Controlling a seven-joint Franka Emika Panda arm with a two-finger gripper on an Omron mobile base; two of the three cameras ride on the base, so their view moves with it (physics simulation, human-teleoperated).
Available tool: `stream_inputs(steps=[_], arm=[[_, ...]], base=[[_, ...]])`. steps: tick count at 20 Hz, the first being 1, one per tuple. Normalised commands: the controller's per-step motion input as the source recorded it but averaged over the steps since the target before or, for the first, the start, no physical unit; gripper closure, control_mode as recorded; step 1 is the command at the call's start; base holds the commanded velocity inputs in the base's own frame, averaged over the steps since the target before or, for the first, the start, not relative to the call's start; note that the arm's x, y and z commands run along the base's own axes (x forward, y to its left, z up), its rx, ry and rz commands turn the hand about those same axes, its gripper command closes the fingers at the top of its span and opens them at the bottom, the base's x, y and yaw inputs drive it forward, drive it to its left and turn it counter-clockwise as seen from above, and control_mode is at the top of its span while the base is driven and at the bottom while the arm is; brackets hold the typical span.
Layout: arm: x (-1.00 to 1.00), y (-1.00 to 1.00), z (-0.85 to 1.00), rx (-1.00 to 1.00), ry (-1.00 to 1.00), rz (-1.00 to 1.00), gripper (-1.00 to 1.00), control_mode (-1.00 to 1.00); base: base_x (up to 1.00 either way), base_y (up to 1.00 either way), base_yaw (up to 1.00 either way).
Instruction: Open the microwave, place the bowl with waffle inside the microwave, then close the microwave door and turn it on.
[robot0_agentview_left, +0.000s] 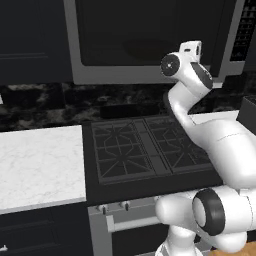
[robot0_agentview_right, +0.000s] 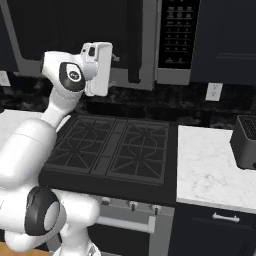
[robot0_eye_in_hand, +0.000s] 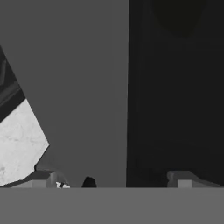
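Shut microwave door (robot0_agentview_left: 150, 35) close ahead of hand (robot0_agentview_right: 116, 57), stove (robot0_agentview_right: 115, 150) top bare below, toaster (robot0_agentview_right: 245, 141) far right

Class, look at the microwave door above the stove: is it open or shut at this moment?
Shut. The microwave door lies flush in its grey frame, its dark handle flat beside the button panel, with no light grey interior showing.

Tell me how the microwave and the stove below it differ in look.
The microwave hangs up on the wall, grey-framed with a smooth dark glass door; the stove lies flat and low, all black. The microwave has a button panel at its right side; the stove carries ridged grates on top. Both are dark kitchen appliances.
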Motion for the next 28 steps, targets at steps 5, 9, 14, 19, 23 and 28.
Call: stream_inputs(steps=[5, 9, 14, 19, 23, 28], arm=[[0.84, -0.08, -0.04, 0.01, 0.11, 0.25, -1.0, -1.0], [-0.14, -0.01, -0.08, 0.0, 0.01, 0.31, -1.0, -1.0], [-0.86, -0.14, 0.0, 0.0, -0.05, 0.32, -1.0, -1.0], [-1.0, -0.61, 0.1, 0.03, -0.07, 0.27, -1.0, -1.0], [-0.5, -1.0, 0.2, 0.15, 0.0, 0.23, -1.0, -1.0], [0.02, -1.0, 0.3, 0.17, -0.07, 0.26, -1.0, -1.0]], base=[[0.0, 0.0, 0.0], [0.0, 0.0, 0.0], [0.0, 0.0, 0.0], [0.0, 0.0, 0.0], [0.0, 0.0, 0.0], [0.0, 0.0, 0.0]])
